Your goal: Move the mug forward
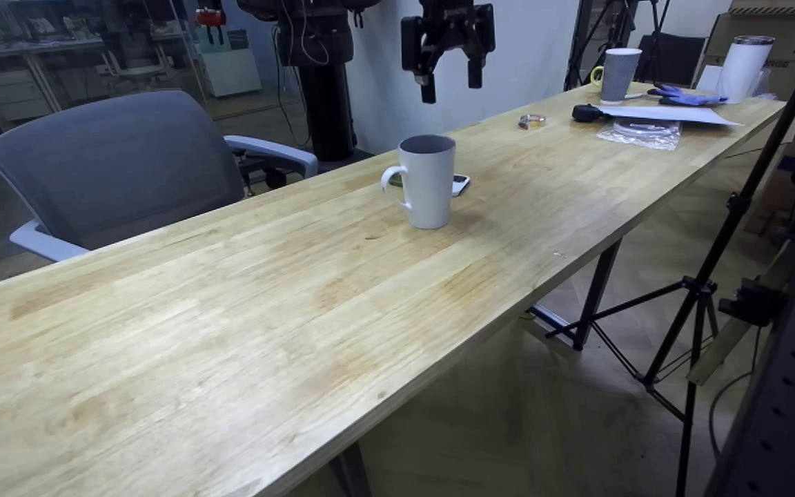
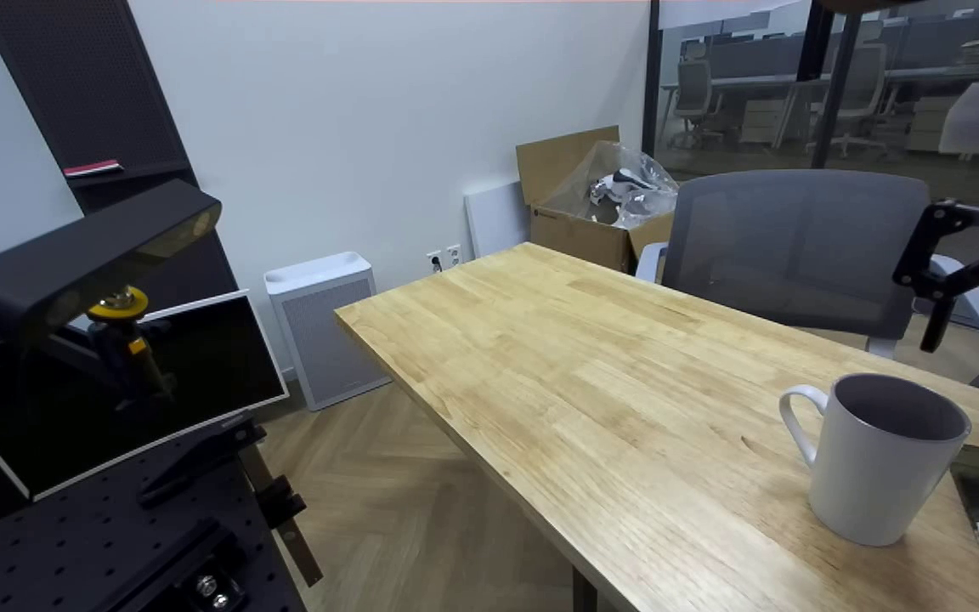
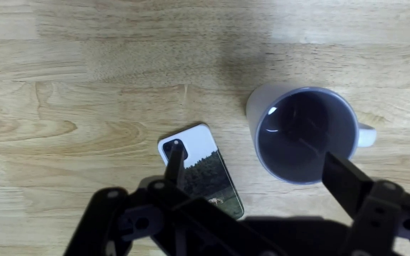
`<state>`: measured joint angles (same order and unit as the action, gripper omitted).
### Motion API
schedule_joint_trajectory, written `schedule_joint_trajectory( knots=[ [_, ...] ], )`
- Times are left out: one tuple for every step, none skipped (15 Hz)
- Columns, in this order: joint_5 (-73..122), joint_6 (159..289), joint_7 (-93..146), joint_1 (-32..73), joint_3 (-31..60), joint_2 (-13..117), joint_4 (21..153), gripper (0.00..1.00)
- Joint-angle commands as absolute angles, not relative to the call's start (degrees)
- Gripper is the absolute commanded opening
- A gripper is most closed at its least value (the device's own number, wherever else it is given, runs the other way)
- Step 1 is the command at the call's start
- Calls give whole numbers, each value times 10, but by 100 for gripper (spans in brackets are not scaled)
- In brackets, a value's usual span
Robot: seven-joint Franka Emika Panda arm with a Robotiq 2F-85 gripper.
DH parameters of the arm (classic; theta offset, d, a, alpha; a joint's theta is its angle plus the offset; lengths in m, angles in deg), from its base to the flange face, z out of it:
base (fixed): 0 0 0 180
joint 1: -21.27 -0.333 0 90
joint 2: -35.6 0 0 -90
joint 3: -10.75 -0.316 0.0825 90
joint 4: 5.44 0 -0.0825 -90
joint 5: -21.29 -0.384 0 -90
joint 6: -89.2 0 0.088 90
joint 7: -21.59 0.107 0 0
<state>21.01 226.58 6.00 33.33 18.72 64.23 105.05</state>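
Observation:
The white mug (image 1: 430, 193) stands upright on the wooden table (image 1: 232, 331). In an exterior view (image 2: 868, 472) its loop handle points left and its dark inside shows. In the wrist view the mug (image 3: 304, 133) is right of centre with its handle to the right. My gripper (image 1: 451, 86) is open with nothing between its fingers, above the table and higher than the mug. In the wrist view the gripper's (image 3: 252, 149) right fingertip overlaps the mug's near rim, and its left fingertip is over a phone. One finger shows at the right edge in an exterior view (image 2: 934, 327).
The phone (image 3: 210, 170) lies flat beside the mug. Farther along the table are a small ring-shaped item (image 1: 532, 121), papers (image 1: 666, 114), a plastic bag (image 1: 642, 134), blue gloves (image 1: 687, 96), a grey cup (image 1: 620, 77) and a white tumbler (image 1: 744, 69). An office chair (image 1: 121, 166) stands at the table's edge.

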Motion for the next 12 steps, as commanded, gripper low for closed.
schedule_joint_trajectory(
  knots=[
    [228,2277,84,334,187,653,1046,100],
    [227,2280,84,334,186,657,1046,100],
    [226,2283,84,335,186,660,1045,100],
    [226,2287,84,335,185,663,1045,100],
    [226,2289,85,335,185,666,1044,100],
    [226,2290,86,335,185,668,1043,100],
    [226,2292,87,335,185,671,1043,100],
    [225,2295,87,335,185,673,1042,100],
    [221,2300,87,336,183,676,1043,100],
    [220,2307,88,336,182,678,1043,100],
    [217,2312,89,337,181,680,1043,100],
    [215,2315,90,338,179,682,1043,100]
  ],
)
